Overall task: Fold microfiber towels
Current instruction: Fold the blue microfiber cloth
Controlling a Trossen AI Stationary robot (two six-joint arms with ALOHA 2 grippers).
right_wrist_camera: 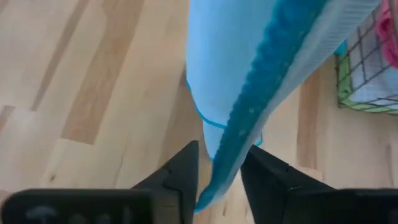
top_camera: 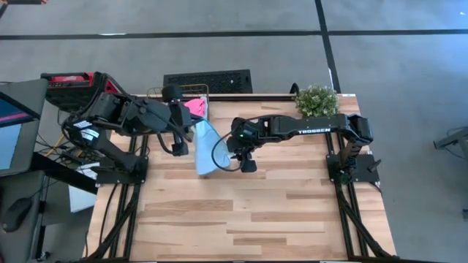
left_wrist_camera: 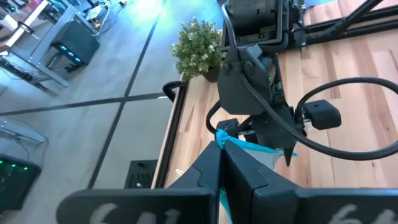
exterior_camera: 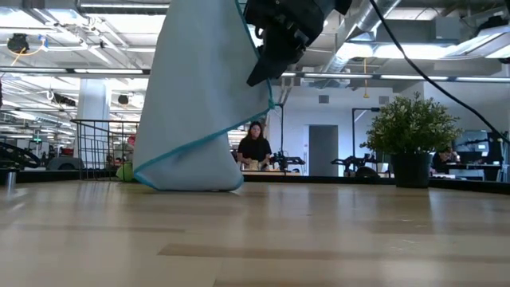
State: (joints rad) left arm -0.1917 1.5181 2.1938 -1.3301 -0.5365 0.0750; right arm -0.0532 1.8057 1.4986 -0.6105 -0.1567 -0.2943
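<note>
The light teal-blue towel (top_camera: 204, 150) hangs in the air over the far-left part of the wooden table (top_camera: 278, 212), between the two arms, and only its lower end touches the wood. In the low view the cloth (exterior_camera: 203, 96) looks like a wide, soft curtain: pale blue on the face, with a darker teal stitched hem that runs in a slanted line across the bottom, where the fabric bunches on the table top. In the right wrist view the same hem (right_wrist_camera: 261, 112) shows as a thick, fuzzy, deeper blue band along the edge of the smooth pale cloth. The left gripper (left_wrist_camera: 221, 163) is closed, and a corner of the towel comes out at its fingertips, so it pinches the cloth at the upper edge. The right gripper (right_wrist_camera: 219, 163) has its fingers on both sides of the hanging hem with the cloth between them; I cannot tell whether they already press it. Behind the towel, at the far edge of the table, a wire basket (top_camera: 175, 93) holds a hot pink towel (top_camera: 194, 107). A small potted plant (top_camera: 316, 100) stands at the far-right corner, well apart from the cloth. In the low view a person (exterior_camera: 255, 145) sits in the room behind the table.
</note>
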